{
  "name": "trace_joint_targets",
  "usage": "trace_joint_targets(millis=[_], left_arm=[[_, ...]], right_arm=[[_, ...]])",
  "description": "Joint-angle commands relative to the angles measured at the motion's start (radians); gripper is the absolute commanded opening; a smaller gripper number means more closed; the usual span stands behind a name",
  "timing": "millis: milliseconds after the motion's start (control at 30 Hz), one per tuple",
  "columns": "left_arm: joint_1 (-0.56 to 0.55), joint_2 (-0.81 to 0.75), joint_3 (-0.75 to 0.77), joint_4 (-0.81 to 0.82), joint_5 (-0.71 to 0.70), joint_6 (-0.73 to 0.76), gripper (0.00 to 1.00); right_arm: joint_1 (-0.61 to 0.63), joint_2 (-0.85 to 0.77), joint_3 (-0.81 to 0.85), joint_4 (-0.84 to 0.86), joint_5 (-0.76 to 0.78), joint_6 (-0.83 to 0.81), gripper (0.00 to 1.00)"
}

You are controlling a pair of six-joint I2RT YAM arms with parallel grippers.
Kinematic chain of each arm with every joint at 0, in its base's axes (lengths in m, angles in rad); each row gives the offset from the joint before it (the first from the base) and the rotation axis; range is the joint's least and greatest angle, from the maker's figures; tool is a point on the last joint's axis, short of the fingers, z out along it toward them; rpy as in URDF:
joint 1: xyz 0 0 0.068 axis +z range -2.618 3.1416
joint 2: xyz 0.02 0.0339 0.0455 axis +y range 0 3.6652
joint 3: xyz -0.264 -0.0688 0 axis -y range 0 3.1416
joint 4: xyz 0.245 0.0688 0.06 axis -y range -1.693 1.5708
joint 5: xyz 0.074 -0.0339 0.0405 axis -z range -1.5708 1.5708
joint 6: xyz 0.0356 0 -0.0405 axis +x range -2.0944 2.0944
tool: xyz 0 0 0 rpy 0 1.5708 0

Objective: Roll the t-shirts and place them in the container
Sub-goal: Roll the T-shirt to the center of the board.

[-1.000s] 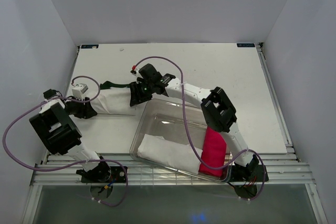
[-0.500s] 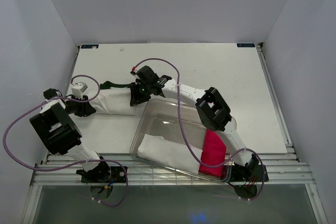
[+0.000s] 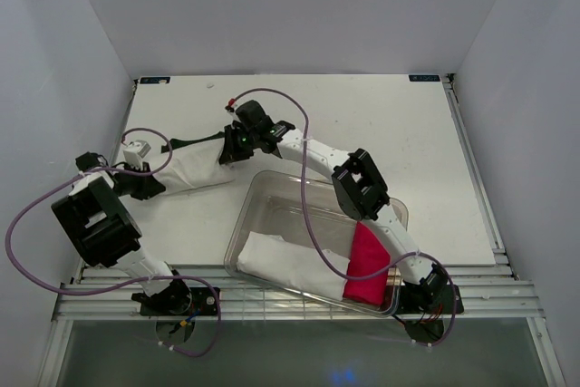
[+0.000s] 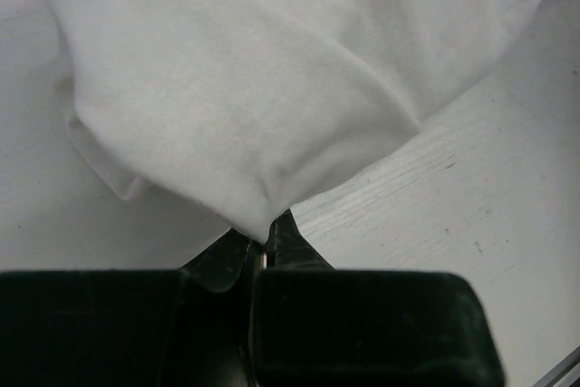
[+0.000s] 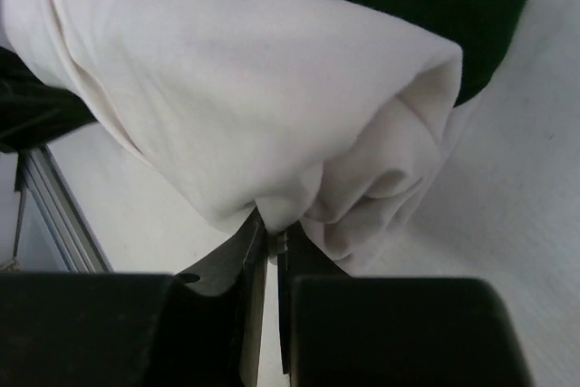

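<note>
My left gripper (image 4: pixel 267 246) is pinched shut on a fold of the soft white cotton t-shirt (image 3: pixel 192 169), its fingers pressed together with the cloth caught between the tips. My right gripper (image 5: pixel 270 242) is clamped the same way on the other end of that shirt, where the fabric curls over itself in thick, loose layers. The white shirt lies as a short, bunched roll on the white table (image 3: pixel 390 133), towards the far left corner. My left arm reaches it from the left edge, and my right arm stretches across from the near right corner. The dark green t-shirt (image 3: pixel 193 143) shows as a thin dark strip along the far side of the white roll, touching it. From my right wrist I see it lying just behind the white folds. Near the front edge sits a clear rectangular plastic bin (image 3: pixel 238 235). It holds a folded white cloth (image 3: pixel 281 260) at its left end and a bright pink cloth bundle (image 3: pixel 367 265) at its right end, the two touching.
</note>
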State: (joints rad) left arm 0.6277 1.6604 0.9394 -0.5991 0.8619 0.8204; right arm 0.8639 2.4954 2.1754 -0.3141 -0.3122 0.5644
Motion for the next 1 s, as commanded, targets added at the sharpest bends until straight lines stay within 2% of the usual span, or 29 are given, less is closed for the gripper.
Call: trace_joint_targets(millis=[0,100,200,300,333,400,467,533,633,967], left_arm=[[-0.003,-0.036,0.015,0.016,0.069,-0.017,0.00],[-0.003,-0.039,0.009,0.022,0.077,-0.027,0.00],[-0.002,-0.036,0.009,0.041,0.088,-0.050,0.00],[-0.003,-0.034,0.006,0.048,0.098,-0.075,0.00],[-0.005,-0.036,-0.001,0.051,0.097,-0.078,0.00],[-0.003,-0.037,-0.002,0.056,0.091,-0.084,0.00],[-0.005,-0.034,0.002,0.062,0.077,-0.096,0.00],[-0.005,-0.031,0.009,0.062,0.072,-0.102,0.00],[-0.005,-0.039,0.018,0.062,0.066,-0.099,0.00],[-0.005,-0.045,0.012,0.056,0.054,-0.081,0.00]], right_arm=[[-0.029,0.016,0.078,0.119,0.015,0.018,0.08],[-0.036,0.014,0.078,0.176,0.016,0.012,0.09],[-0.043,0.026,0.072,0.167,0.004,0.009,0.17],[-0.055,0.002,-0.003,0.150,-0.007,-0.006,0.27],[-0.066,-0.022,-0.055,0.150,-0.008,-0.012,0.36],[-0.074,-0.058,-0.094,0.152,-0.024,-0.043,0.44],[-0.080,-0.073,-0.124,0.147,-0.051,-0.087,0.47],[-0.080,-0.089,-0.135,0.144,-0.112,-0.141,0.48],[-0.080,-0.075,-0.141,0.139,-0.181,-0.136,0.46],[-0.071,-0.044,-0.118,0.187,-0.255,-0.083,0.35]])
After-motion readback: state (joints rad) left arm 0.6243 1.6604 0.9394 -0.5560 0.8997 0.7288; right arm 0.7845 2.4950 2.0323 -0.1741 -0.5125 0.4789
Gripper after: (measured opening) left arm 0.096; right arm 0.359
